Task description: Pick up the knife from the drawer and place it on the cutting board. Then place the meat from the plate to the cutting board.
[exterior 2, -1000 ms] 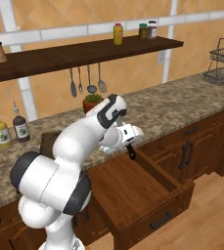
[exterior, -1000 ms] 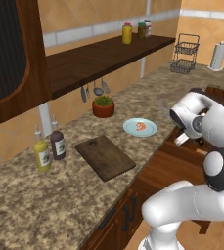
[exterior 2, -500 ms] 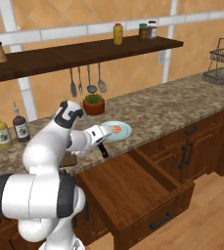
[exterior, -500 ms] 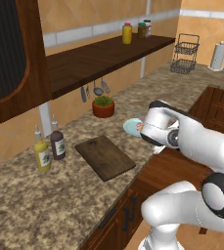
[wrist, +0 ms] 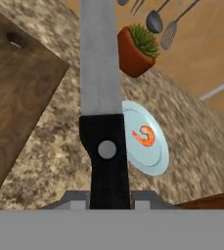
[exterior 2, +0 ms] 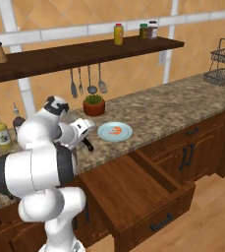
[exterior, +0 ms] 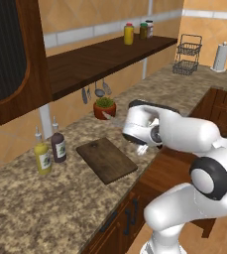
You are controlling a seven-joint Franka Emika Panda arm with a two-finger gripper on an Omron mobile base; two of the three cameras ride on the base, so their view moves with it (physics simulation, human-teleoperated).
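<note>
My gripper [wrist: 108,195] is shut on the black handle of the knife [wrist: 105,151]. Its silver blade points toward the back wall, over the counter between the cutting board [wrist: 15,97] and the light blue plate [wrist: 155,154]. The orange-pink meat [wrist: 144,135] lies on the plate. From the left base view the blade tip [exterior: 111,118] sticks out of my hand, next to the potted plant. From the right, the gripper [exterior 2: 84,135] hangs left of the plate [exterior 2: 104,133] with the meat [exterior 2: 116,130]. The drawer [exterior 2: 148,216] stands open below.
A potted plant [exterior: 105,106] stands at the wall behind the board, with ladles and spatulas [exterior 2: 88,81] hanging above it. Two bottles [exterior: 50,151] stand left of the board. A wire basket [exterior: 187,60] and paper roll [exterior: 220,56] sit far right.
The arm has swung left from above the open drawer to the counter beside the cutting board, carrying the knife with it. The plate and meat have not moved.
</note>
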